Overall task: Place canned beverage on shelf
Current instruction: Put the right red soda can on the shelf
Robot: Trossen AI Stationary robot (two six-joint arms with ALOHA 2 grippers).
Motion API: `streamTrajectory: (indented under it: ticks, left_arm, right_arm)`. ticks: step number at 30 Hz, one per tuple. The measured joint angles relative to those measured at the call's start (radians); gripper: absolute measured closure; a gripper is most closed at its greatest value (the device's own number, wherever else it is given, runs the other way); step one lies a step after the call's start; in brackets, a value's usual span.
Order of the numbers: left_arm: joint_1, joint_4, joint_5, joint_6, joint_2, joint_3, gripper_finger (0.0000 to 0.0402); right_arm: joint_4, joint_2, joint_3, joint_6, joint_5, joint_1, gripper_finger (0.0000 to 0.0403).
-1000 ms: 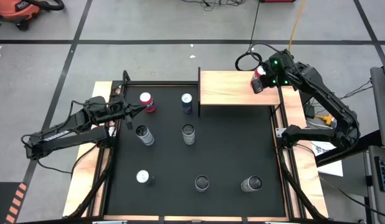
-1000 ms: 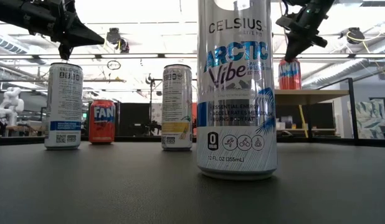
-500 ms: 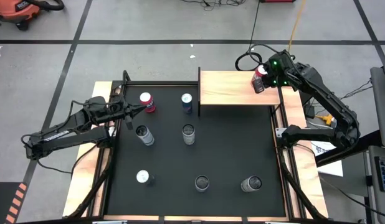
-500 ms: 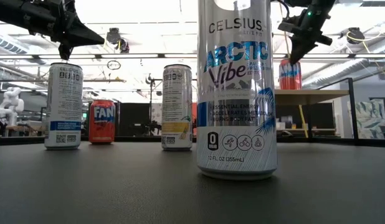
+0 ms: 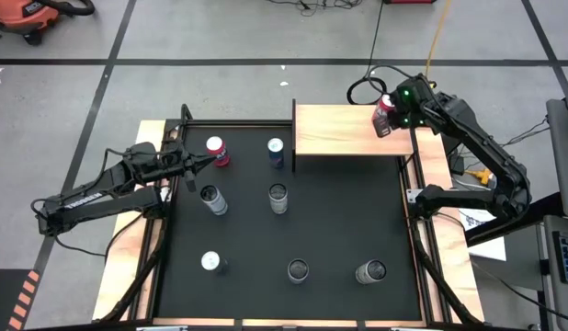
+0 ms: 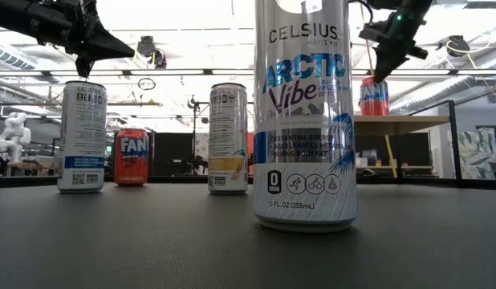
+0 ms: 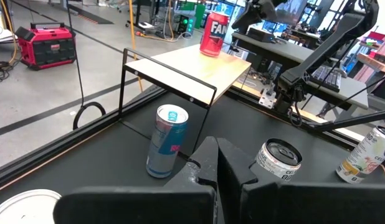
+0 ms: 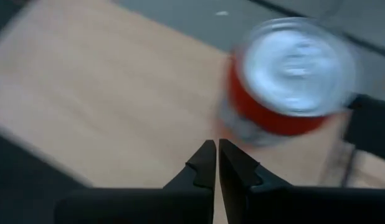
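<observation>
A red canned beverage [image 5: 385, 112] stands upright on its base at the right end of the light wooden shelf [image 5: 344, 131], which sits at the table's far right. My right gripper [image 6: 382, 76] is shut and slants down just above the can's top [image 8: 292, 59]. In the right wrist view its fingertips [image 8: 216, 149] lie short of the can, with bare shelf wood between them. My left gripper [image 5: 209, 162] is shut and hovers level over the table's far left, holding nothing.
Several cans stand upright on the black mat: a red-and-white one [image 5: 217, 152] near my left gripper's tip, a blue-silver one [image 5: 276, 153] beside the shelf's left legs, two mid-table [image 5: 278, 198], and three near the front edge [image 5: 298, 269]. A tall white can [image 6: 306, 112] fills the low view.
My right gripper's fingertips have shifted a little toward the table's right edge over the red can's top. The can stays upright on the shelf.
</observation>
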Motion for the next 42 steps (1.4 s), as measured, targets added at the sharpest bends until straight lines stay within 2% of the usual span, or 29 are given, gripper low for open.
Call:
streamTrajectory:
  ticks: [2, 11, 15, 20, 25, 33, 38, 42]
  left_arm:
    - [0.0, 0.0, 0.0, 0.0, 0.0, 0.0, 0.0401]
    - [0.0, 0.0, 0.0, 0.0, 0.0, 0.0, 0.0401]
    - [0.0, 0.0, 0.0, 0.0, 0.0, 0.0, 0.0401]
    - [0.0, 0.0, 0.0, 0.0, 0.0, 0.0, 0.0401]
    - [0.0, 0.0, 0.0, 0.0, 0.0, 0.0, 0.0401]
    - [0.0, 0.0, 0.0, 0.0, 0.0, 0.0, 0.0401]
    - [0.0, 0.0, 0.0, 0.0, 0.0, 0.0, 0.0401]
    - [0.0, 0.0, 0.0, 0.0, 0.0, 0.0, 0.0401]
  right_arm:
    - [0.021, 0.0, 0.0, 0.001, -0.031, 0.003, 0.0403]
    - [0.09, 0.023, 0.0, 0.01, -0.02, 0.0, 0.0403]
    - [0.09, 0.05, 0.0, 0.01, 0.031, 0.0, 0.0403]
    - [0.085, 0.065, 0.0, 0.01, 0.034, 0.0, 0.0403]
    - [0.065, 0.059, 0.0, 0.01, 0.107, 0.0, 0.0403]
    - [0.038, 0.052, 0.0, 0.01, 0.111, 0.0, 0.0403]
    - [0.033, 0.034, 0.0, 0.01, 0.153, 0.0, 0.0403]
    - [0.033, 0.016, 0.0, -0.015, 0.103, 0.0, 0.0403]
